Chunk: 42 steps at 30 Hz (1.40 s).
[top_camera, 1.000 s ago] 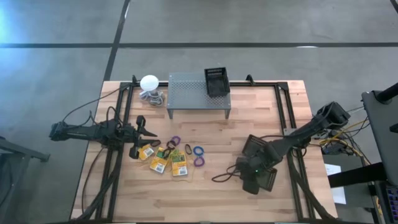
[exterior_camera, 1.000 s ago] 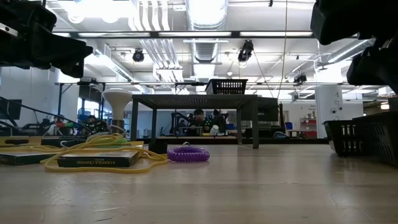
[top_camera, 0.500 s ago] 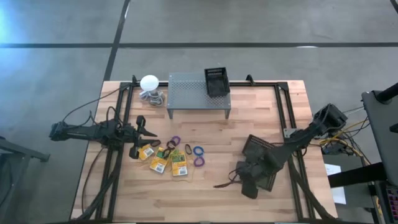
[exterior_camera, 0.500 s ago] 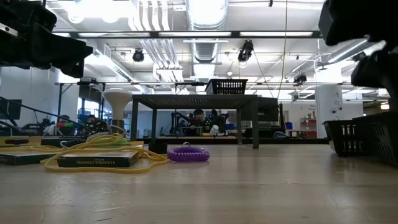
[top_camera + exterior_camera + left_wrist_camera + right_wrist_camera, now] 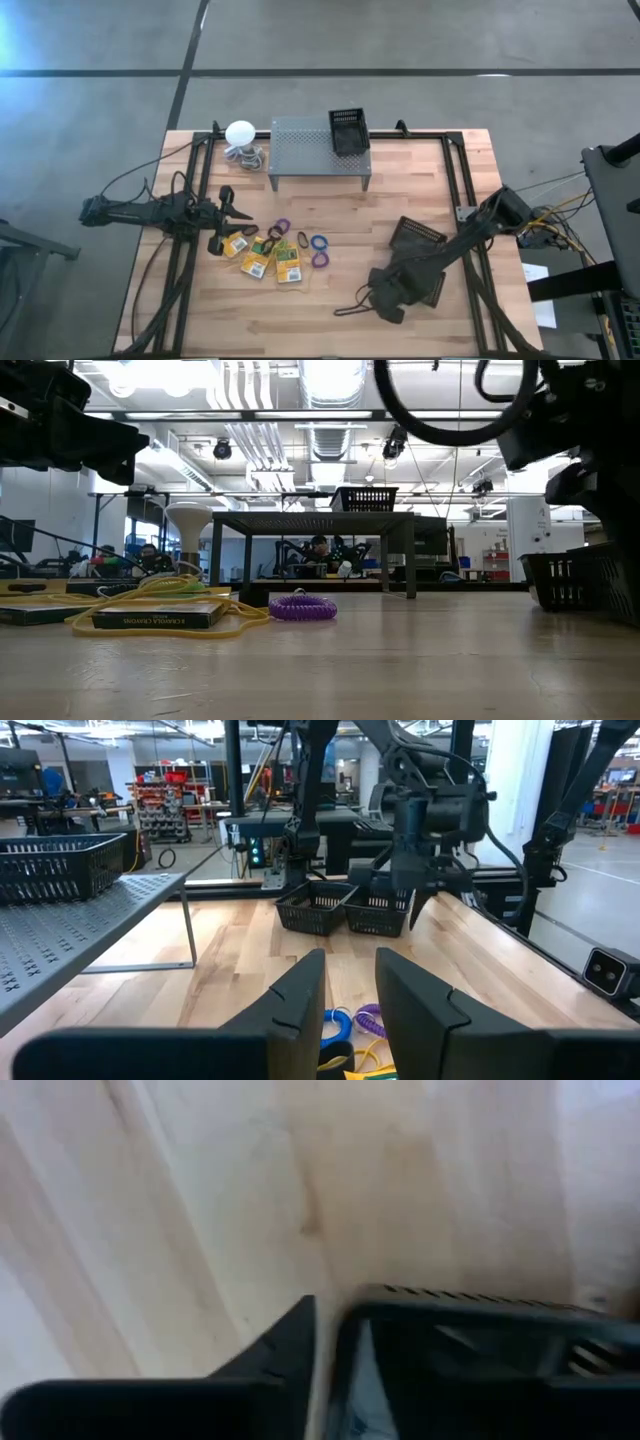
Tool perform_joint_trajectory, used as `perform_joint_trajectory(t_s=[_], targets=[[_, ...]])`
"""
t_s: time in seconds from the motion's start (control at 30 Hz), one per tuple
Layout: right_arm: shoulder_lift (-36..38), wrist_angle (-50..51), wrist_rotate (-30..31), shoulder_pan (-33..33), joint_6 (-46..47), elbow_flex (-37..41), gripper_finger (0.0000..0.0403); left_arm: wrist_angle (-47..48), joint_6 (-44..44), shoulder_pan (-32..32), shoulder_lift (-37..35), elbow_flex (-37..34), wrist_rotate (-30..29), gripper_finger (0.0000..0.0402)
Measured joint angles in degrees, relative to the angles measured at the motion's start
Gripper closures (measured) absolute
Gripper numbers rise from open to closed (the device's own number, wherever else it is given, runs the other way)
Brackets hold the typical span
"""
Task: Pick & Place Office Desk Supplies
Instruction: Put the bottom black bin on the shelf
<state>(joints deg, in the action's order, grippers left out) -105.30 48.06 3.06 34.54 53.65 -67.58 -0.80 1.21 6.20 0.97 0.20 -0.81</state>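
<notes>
- Left gripper: parked over the table's left side, just beside the pile of supplies. Its fingers are parted and hold nothing. It is unchanged from a second ago, so we list it as waiting.
- Yellow-and-green flat boxes: clustered on the table left of centre, several overlapping. None has moved.
- Rings: purple and blue, lying just right of the boxes, with another purple one at the pile's far edge. All are in their old places, not yet sorted.
- Mesh tray on the stand: sits on the right end of the grey perforated stand at the table's back. It is untouched.
- Right gripper: the only item that has changed. A second ago it hung over the mesh trays on the table's right; it has since turned and come down and now sits at the near tray's left edge.
- Right gripper, grip: its wrist view shows the tray's rim very close in front. We cannot tell whether it has closed on that wall.
- Second table tray: lies just behind the near one and has not shifted.
- Our reading: the right arm is going for a tray, probably to put it on the grey stand. No supply has been placed in any tray yet.
</notes>
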Motion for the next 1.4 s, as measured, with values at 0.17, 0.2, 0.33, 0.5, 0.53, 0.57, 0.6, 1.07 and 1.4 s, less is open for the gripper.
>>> perform_joint_trajectory(t_s=[0.17,0.2,0.33,0.5,0.53,0.57,0.6,1.07,1.4], targets=[[-0.4,-0.6,-1.8,-0.5,-4.8,-5.2,0.0387,0.0,0.0,0.0,0.0,0.0,0.0,0.0307],[-0.4,-0.7,-2.2,-0.8,-6.3,-6.5,0.0389,0.0,0.0,0.0,0.0,0.0,0.0,0.0307],[1.1,-1.6,-3.3,-2.6,-13.5,-11.6,0.0392,0.0,0.0,0.0,0.0,0.0,0.0,0.0307],[1.9,-2.5,-7.9,-6.4,-27.4,-18.1,0.0394,0.0,0.0,0.0,0.0,0.0,0.0,0.0307],[1.8,-2.7,-8.0,-7.4,-30.6,-19.4,0.0394,0.0,0.0,0.0,0.0,0.0,0.0,0.0307],[1.8,-2.6,-7.9,-8.4,-33.9,-20.6,0.0394,0.0,0.0,0.0,0.0,0.0,0.0,0.0307],[1.9,-2.7,-7.8,-9.6,-37.3,-21.9,0.0394,0.0,0.0,0.0,0.0,0.0,0.0,0.0307],[-8.2,-10.8,-5.6,-32.9,-67.4,-48.9,0.0394,0.0,0.0,0.0,0.0,0.0,0.0,0.0307],[-21.0,-14.5,2.4,-43.8,-78.1,-61.9,0.0394,0.0,0.0,0.0,0.2,0.0,0.0,0.0307]])
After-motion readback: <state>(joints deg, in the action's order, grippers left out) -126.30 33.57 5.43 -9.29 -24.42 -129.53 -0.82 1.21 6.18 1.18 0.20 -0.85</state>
